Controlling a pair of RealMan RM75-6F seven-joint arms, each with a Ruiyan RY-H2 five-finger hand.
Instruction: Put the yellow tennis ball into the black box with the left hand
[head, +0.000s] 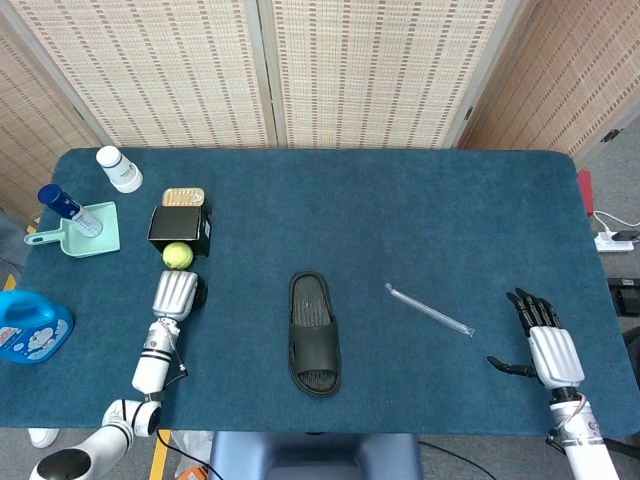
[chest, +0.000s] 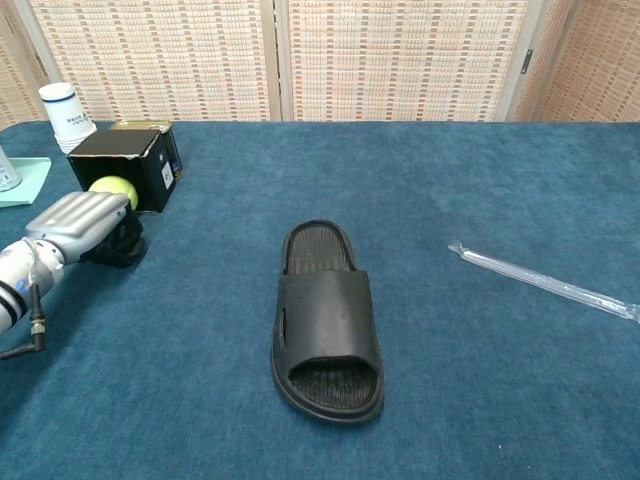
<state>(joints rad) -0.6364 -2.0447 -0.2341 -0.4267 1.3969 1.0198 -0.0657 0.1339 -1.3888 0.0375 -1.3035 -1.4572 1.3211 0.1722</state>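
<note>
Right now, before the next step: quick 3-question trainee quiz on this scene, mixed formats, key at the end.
1. True or false: the yellow tennis ball is at the open front of the black box.
2. Which hand is behind the ball: A) left hand B) right hand?
3. Fill in: the black ____ lies mid-table, left of the wrapped straw.

Key: 1 true; 2 A; 3 slipper.

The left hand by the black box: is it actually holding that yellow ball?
It cannot be told: the tennis ball sits at the left hand's fingertips, at the black box's opening.
</note>
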